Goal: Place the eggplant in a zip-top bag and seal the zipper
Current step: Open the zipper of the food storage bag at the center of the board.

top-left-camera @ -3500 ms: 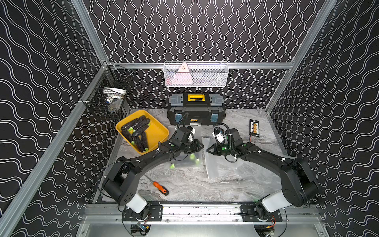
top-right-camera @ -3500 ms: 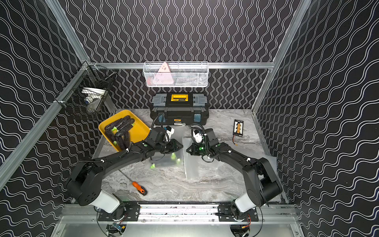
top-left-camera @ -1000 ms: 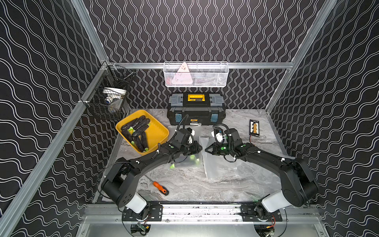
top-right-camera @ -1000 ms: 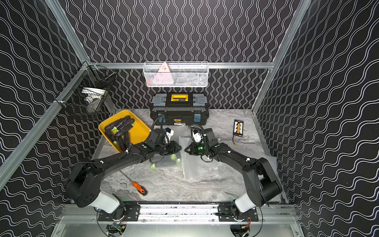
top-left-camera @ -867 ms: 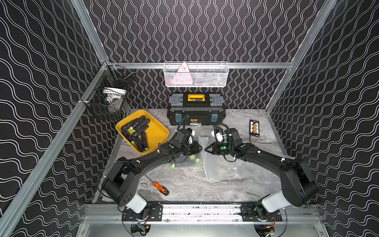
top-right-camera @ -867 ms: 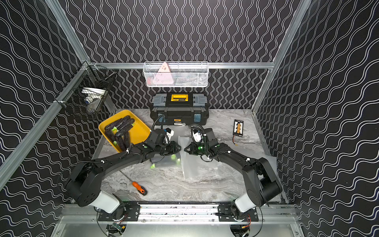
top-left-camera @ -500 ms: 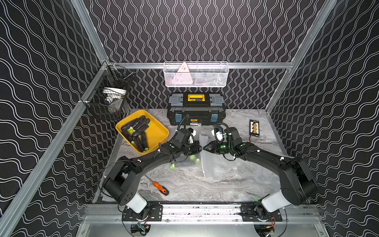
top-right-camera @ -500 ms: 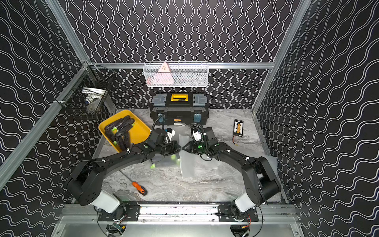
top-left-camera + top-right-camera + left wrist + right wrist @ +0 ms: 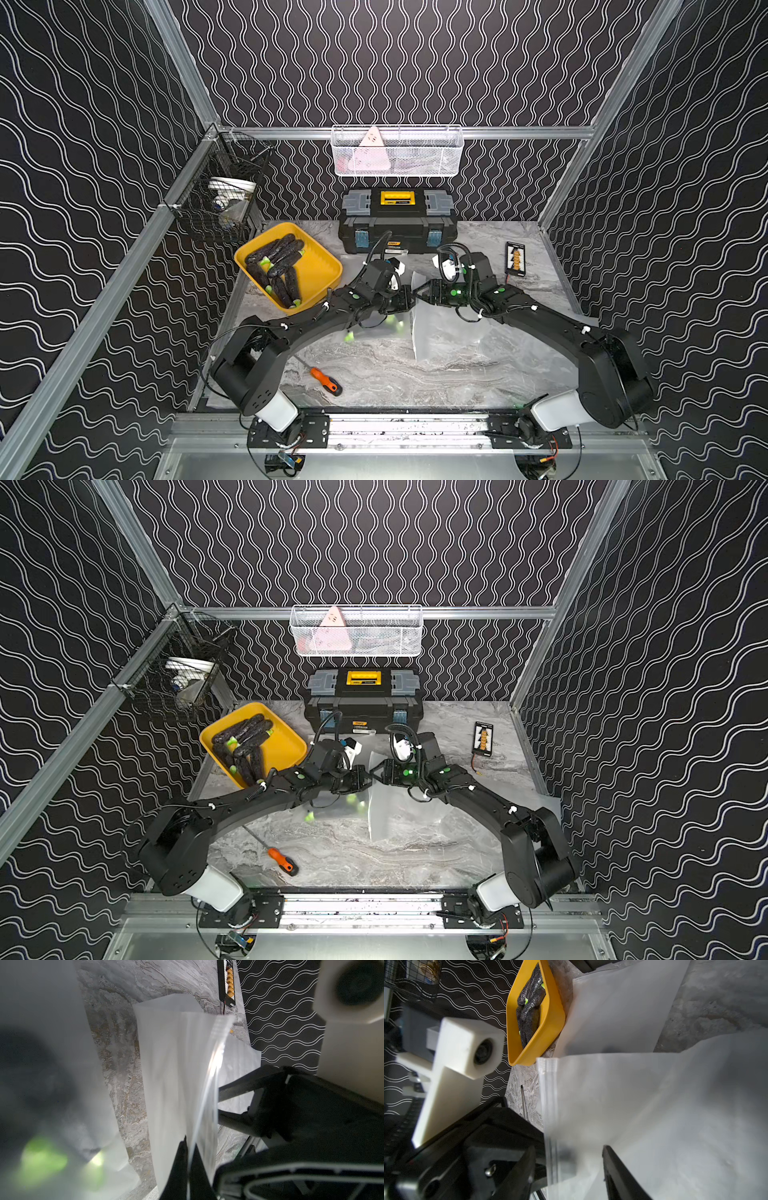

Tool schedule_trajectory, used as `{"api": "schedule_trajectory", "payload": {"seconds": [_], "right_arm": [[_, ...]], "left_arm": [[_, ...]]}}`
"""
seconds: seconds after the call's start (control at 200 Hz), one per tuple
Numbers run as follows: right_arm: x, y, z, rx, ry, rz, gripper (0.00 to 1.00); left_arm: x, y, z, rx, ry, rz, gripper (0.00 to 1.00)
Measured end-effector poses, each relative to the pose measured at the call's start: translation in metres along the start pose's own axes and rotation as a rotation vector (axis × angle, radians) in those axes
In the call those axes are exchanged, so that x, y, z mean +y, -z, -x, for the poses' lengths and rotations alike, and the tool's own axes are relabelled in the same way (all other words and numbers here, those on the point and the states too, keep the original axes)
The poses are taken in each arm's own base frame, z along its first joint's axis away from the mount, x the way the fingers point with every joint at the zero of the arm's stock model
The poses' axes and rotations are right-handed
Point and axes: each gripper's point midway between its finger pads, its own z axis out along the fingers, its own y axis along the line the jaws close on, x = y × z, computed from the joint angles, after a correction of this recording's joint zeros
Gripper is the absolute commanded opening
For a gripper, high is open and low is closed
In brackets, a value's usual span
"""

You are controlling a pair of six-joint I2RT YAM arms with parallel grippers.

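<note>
Marble table [image 9: 395,374]: your left gripper [image 9: 409,300] and right gripper [image 9: 419,291] sit nearly tip to tip over its middle, closer than a few seconds back. Zip-top bag [image 9: 444,336]: far end hoisted up between the two claws, the rest draped on the table under your right arm. Its left edge lies a touch further toward your left arm than before. Second frosted bag [image 9: 380,328] lies under your left arm, green tips blurred through it. Yellow tray [image 9: 318,272] unmoved at far left, eggplants [image 9: 278,266] heaped in it, well apart from both claws. Left claw: clenched on the bag's zipper edge, where a second ago it stood slightly parted. Right claw: let go, fingers [image 9: 614,1169] spread either side of the zipper strip [image 9: 549,1105] without pinching it. A second ago it was closed there.
</note>
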Motion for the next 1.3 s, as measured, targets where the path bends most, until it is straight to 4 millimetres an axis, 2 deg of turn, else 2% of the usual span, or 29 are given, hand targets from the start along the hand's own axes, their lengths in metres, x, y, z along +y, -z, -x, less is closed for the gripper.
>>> {"api": "schedule_trajectory", "payload": {"seconds": [0.19,0.37,0.65,0.771,0.841,0.891,0.951,0.996,1.061,1.181,1.301], "right_arm": [[-0.017,-0.001,-0.002,-0.003,-0.024,-0.083,0.38],[-0.035,0.003,-0.006,0.003,-0.030,-0.186,0.40],[-0.027,-0.006,-0.021,0.048,0.009,-0.209,0.37],[-0.034,-0.006,-0.035,0.075,-0.024,-0.209,0.41],[-0.030,-0.003,-0.039,0.077,-0.034,-0.194,0.41],[-0.025,-0.002,-0.039,0.073,-0.030,-0.183,0.37],[-0.022,-0.002,-0.039,0.075,-0.030,-0.180,0.27],[-0.023,-0.003,-0.040,0.076,-0.030,-0.192,0.18],[-0.026,-0.003,-0.040,0.077,-0.033,-0.206,0.11],[-0.033,0.003,-0.040,0.065,-0.036,-0.254,0.03],[-0.021,0.018,-0.028,0.020,-0.012,-0.259,0.02]], "left_arm": [[0.002,0.007,0.001,-0.014,-0.008,0.027,0.00],[0.002,0.008,0.000,-0.017,-0.028,0.054,0.00],[0.000,0.004,-0.004,-0.011,-0.052,0.070,0.00],[0.001,0.004,-0.003,-0.015,-0.051,0.079,0.00],[0.002,0.004,-0.003,-0.013,-0.050,0.084,0.00],[0.002,0.004,-0.004,-0.012,-0.050,0.084,0.00],[0.002,0.004,-0.004,-0.012,-0.050,0.085,0.00],[0.002,0.004,-0.004,-0.012,-0.050,0.085,0.00],[0.002,0.005,-0.004,-0.011,-0.049,0.088,0.00],[0.001,0.006,-0.001,-0.015,-0.055,0.097,0.00],[0.003,0.004,0.004,-0.017,-0.080,0.123,0.00]]}}
